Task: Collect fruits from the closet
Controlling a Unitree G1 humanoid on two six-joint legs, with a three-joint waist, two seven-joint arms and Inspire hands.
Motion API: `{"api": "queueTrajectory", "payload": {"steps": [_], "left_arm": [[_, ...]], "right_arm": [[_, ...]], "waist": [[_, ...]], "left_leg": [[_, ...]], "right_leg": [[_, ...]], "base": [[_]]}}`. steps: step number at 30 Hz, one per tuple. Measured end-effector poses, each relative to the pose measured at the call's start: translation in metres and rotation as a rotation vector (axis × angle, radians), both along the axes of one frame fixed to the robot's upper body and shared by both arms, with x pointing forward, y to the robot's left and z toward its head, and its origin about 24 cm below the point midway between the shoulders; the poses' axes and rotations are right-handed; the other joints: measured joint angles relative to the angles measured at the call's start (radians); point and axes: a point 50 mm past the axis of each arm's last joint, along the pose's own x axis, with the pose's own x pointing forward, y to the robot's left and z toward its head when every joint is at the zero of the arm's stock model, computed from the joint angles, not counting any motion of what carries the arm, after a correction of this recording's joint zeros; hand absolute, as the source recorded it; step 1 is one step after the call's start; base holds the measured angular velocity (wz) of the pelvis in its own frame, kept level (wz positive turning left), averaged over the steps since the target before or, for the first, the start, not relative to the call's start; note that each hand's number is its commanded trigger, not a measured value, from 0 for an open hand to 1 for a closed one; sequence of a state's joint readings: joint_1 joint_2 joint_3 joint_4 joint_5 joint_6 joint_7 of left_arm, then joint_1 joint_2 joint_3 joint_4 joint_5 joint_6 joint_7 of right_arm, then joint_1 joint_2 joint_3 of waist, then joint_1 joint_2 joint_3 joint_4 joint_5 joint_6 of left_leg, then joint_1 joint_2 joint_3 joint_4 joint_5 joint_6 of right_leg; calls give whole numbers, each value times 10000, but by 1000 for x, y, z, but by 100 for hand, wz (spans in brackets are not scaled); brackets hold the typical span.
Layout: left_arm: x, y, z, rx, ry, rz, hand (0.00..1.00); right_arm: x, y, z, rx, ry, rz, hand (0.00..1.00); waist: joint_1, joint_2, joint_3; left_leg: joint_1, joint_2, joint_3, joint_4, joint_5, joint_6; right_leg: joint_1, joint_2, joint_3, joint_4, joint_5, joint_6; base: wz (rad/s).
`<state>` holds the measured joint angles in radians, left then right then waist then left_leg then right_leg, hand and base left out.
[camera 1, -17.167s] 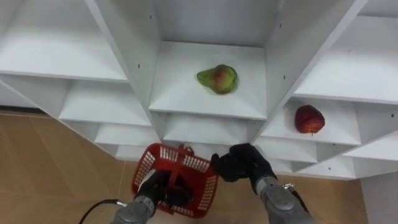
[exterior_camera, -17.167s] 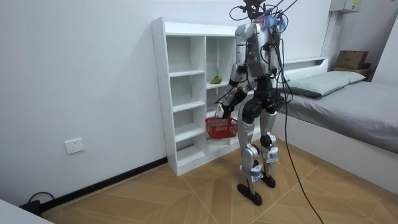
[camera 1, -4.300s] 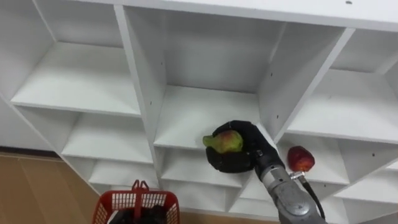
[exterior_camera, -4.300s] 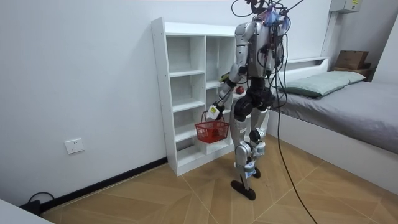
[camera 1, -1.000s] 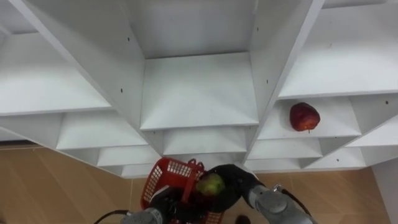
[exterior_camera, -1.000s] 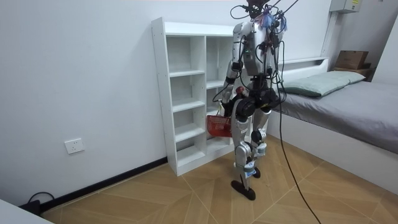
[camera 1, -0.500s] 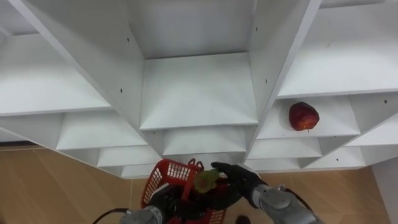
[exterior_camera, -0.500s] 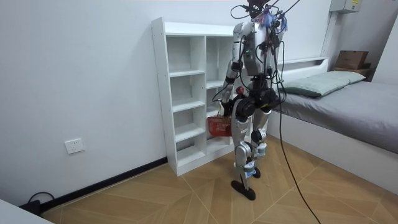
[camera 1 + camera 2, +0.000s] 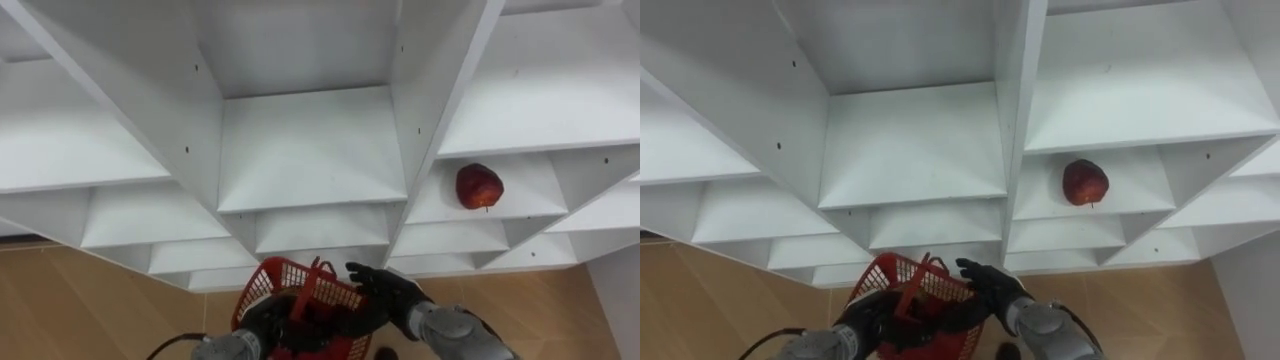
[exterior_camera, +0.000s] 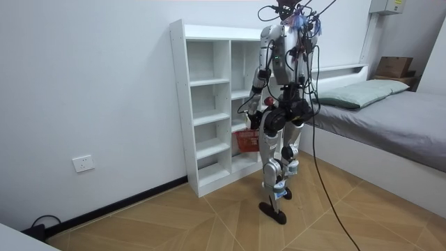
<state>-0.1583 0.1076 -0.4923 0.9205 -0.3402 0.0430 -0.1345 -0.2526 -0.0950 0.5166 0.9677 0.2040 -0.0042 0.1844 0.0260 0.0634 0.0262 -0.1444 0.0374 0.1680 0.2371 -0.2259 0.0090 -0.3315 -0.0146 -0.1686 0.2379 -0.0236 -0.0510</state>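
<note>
A red apple (image 9: 478, 186) lies on a shelf in the closet's right column, above and right of my hands. The middle shelf (image 9: 310, 150) is bare. Low in front of the closet hangs a red mesh basket (image 9: 262, 286), with my left hand (image 9: 262, 322) curled round its handle from below left. My right hand (image 9: 395, 292) hovers at the basket's right rim, fingers straight and spread, holding nothing. What lies in the basket is hidden by the hands and the handle (image 9: 322, 272). In the room view I stand upright close to the white closet (image 10: 209, 104) with the basket (image 10: 247, 139) at hip height.
White shelf dividers (image 9: 425, 110) separate the compartments. Wooden floor (image 9: 100, 310) lies below. A bed (image 10: 390, 118) stands behind me at the room view's right.
My right hand has opened over the basket; the green pear it held has left it and dropped out of sight into the basket. The view shifted slightly.
</note>
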Motion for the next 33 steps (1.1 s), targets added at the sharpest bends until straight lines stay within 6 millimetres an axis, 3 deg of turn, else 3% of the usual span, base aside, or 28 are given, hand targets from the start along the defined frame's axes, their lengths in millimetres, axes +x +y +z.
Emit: {"api": "queueTrajectory", "payload": {"steps": [8, 13, 14, 18, 26, 33], "left_arm": [[-2, 2, 0, 91, -114, 224, 100], [-6, 10, -3, 153, -15, 695, 100], [-9, 13, -4, 188, 52, 944, 100], [-18, 24, -9, 407, 267, 1435, 100], [-21, 35, -7, 825, 42, 2487, 100], [-26, 40, -6, 1125, -133, 3252, 100]], "right_arm": [[-11, -12, -6, -71, 75, -451, 0], [-27, -19, -14, 18, 511, -1019, 0], [-32, -21, -16, -6, 629, -1092, 0], [-44, -27, -18, 30, 621, -1707, 0], [-39, -36, 2, 365, -754, -2789, 0], [-60, -49, -6, -242, -494, -3842, 0]], "waist": [[-74, -240, -10], [-79, -397, -116], [-70, -428, -178], [-83, -541, -243], [-241, -555, -252], [-241, -676, -262]], "left_leg": [[499, 6, 10, -122, -1, -1], [900, 24, 2, -264, -1, -1], [1016, 18, 2, -345, -1, -1], [1175, 23, 4, -405, -5, -2], [1613, 39, 200, -622, -5, -9], [2001, 41, 393, -861, -7, -7]], "right_leg": [[450, 42, 7, -23, -62, 18], [900, 96, 25, -200, -41, 47], [940, 109, 41, -200, -46, 54], [1082, 130, 44, -224, -48, 57], [1346, 214, 212, -212, -53, 45], [1570, 330, 481, -303, -45, 86]], "base": [[0], [0], [-3], [0], [-8], [-10]]}}
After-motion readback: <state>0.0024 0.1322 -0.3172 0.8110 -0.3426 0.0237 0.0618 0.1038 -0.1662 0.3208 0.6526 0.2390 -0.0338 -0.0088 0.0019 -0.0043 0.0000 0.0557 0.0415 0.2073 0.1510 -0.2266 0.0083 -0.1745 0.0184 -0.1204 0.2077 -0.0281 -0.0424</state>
